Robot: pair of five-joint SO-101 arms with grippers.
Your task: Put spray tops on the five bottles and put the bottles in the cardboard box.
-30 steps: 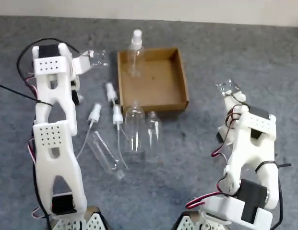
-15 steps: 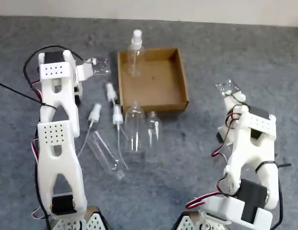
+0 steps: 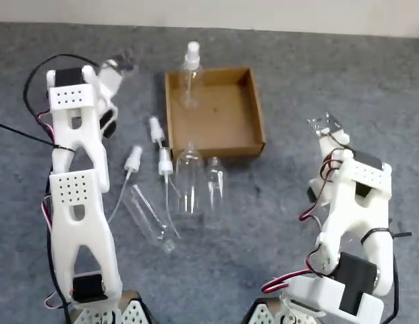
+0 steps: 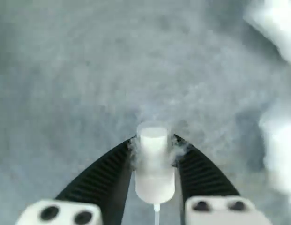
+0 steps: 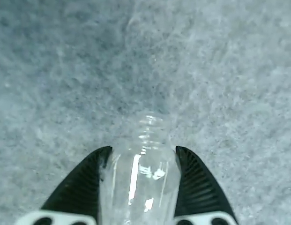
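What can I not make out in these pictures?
Left wrist view: the tube of the spray top in the left claw, cut off by the edge.
Right wrist view: the base of the bottle in the right claw, cut off likewise.

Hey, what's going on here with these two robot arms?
The arms are partway through fitting spray tops onto bottles. The left gripper is shut on a white plastic spray top, and the right gripper is shut on an uncapped clear plastic bottle. One capped bottle is in the brown cardboard box. Three more uncapped clear bottles and three loose spray tops lie on the grey table beside it.
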